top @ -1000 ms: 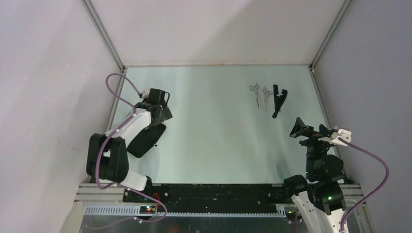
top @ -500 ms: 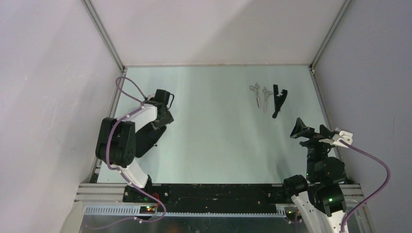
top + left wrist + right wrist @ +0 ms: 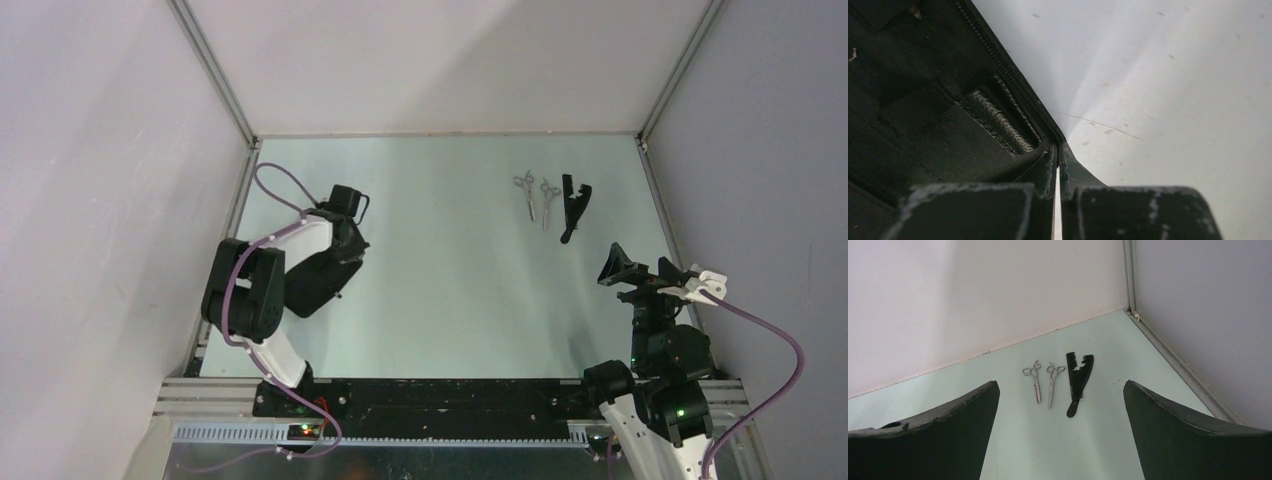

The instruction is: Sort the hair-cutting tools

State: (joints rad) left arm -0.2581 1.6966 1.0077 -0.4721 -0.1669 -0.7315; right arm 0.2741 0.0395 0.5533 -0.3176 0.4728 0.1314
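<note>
Two silver scissors point(image 3: 526, 193) point(image 3: 548, 203) and a black comb-like tool point(image 3: 572, 207) lie side by side at the far right of the table. The right wrist view shows the scissors point(image 3: 1035, 382) point(image 3: 1053, 382) and the comb-like tool point(image 3: 1078, 380) ahead of my right gripper point(image 3: 1060, 385). That gripper point(image 3: 640, 272) hovers open and empty, well short of them. My left gripper point(image 3: 343, 252) is at the left side, shut on the zipper edge of a black zip case point(image 3: 315, 285). Up close, its fingers point(image 3: 1043, 175) pinch the case's rim point(image 3: 1013, 90).
Metal rails point(image 3: 655, 195) and white walls border the pale green table point(image 3: 450, 270) on the left, back and right. The arm bases stand at the near edge.
My left gripper has closed on the case's edge. The left arm has swung right and the case has shifted slightly right with it. The right arm and the tools have not moved.
</note>
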